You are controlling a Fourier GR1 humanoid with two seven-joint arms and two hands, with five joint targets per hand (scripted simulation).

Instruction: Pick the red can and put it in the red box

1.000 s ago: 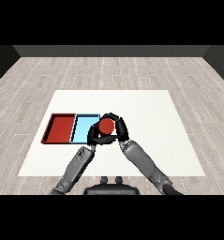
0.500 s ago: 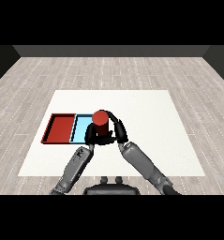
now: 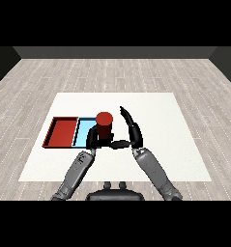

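The red can (image 3: 104,124) stands upright over the right edge of the light blue tray (image 3: 83,131). My left hand (image 3: 93,137) is curled round the can's lower part from the left. To the right of the can is my right hand (image 3: 132,131), open, its fingers straight and pointing away from me. A gap shows between those fingers and the can, while the thumb reaches toward the can's base. The red tray (image 3: 64,131) lies left of the blue one, with nothing in it.
Both trays lie side by side at the left of the white table (image 3: 155,111). Grey wooden floor surrounds the table.
The can moved left from over the table to the blue tray's right edge. My right hand, which was curled round it, has opened and drawn back to the right. My left hand now holds the can.
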